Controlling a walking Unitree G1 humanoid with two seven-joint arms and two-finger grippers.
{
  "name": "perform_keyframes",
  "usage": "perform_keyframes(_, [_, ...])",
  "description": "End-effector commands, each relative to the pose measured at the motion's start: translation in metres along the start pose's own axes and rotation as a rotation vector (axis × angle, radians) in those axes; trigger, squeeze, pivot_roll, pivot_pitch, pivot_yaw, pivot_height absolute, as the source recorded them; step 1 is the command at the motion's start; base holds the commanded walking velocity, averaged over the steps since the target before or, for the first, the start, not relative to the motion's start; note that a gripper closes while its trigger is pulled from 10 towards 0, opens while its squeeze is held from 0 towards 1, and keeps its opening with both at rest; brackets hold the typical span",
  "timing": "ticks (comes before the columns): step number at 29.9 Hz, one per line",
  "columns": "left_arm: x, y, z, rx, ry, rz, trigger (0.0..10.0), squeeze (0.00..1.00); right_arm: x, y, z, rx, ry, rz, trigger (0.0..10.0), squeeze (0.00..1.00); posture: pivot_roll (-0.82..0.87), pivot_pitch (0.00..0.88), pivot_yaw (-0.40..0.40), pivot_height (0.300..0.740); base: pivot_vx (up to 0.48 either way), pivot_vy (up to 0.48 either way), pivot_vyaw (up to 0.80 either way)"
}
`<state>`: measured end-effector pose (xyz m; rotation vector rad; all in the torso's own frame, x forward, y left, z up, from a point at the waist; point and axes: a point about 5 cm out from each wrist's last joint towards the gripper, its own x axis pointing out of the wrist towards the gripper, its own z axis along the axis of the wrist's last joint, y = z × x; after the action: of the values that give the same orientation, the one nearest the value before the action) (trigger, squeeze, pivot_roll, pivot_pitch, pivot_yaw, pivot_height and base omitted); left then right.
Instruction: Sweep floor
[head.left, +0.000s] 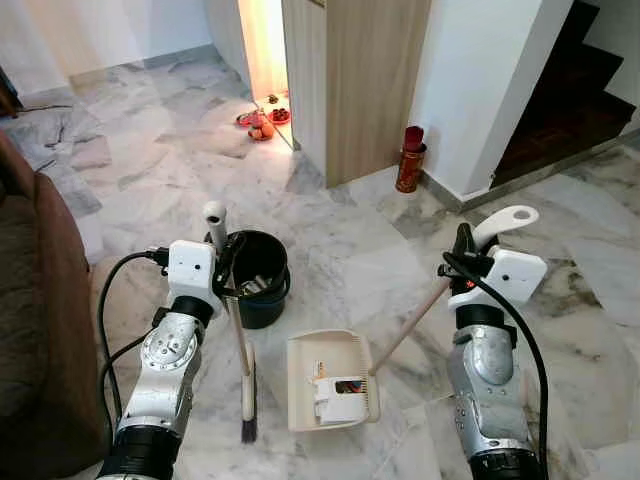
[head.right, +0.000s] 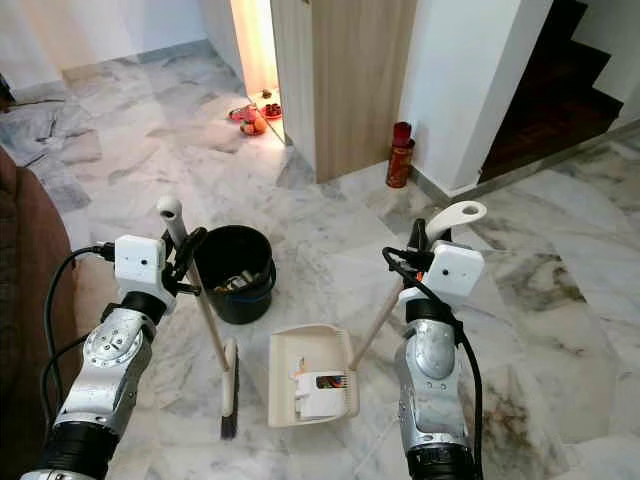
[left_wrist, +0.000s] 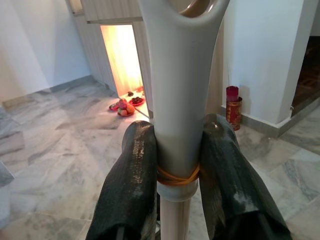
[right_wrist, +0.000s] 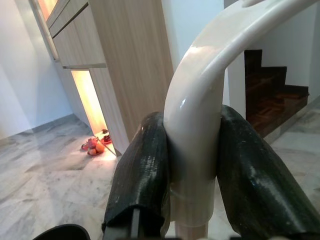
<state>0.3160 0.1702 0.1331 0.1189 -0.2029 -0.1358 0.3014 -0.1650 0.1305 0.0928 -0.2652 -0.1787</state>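
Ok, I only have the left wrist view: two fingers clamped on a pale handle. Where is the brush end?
Observer: The broom hangs with its dark bristles on the marble floor, just left of the dustpan.
Operator: Is the dustpan held?
Observer: Yes, the right gripper is shut on its long handle, and the pan sits flat on the floor.
Operator: Anything inside it?
Observer: A small white item lies in the pan; I cannot tell what it is.
Operator: Where's the bin?
Observer: A black bucket stands just behind the broom, by the left gripper.
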Motion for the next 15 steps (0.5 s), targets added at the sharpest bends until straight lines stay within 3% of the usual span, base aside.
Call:
perform_keyframes(1, [0.0057, 0.0040, 0.0110, 0.025, -0.044, -0.006, 10.0, 0.00, 0.0051, 0.0063, 0.0108, 0.017, -0.054, 0.012, 10.0, 0.00, -0.02, 0.065, 0.076, 0.740, 0.000, 0.000, 0.00])
perform_keyframes(4, [0.0045, 0.0058, 0.0117, 0.031, -0.045, -0.003, 10.0, 0.00, 0.0045, 0.0068, 0.0086, 0.013, -0.043, 0.012, 10.0, 0.00, -0.01, 0.067, 0.070, 0.740, 0.000, 0.000, 0.00])
perform_keyframes(15, [0.0011, 0.0064, 0.0097, 0.034, -0.041, 0.013, 10.0, 0.00, 0.0061, 0.0073, 0.0104, 0.009, -0.045, 0.027, 10.0, 0.00, 0.00, 0.077, 0.051, 0.740, 0.000, 0.000, 0.54])
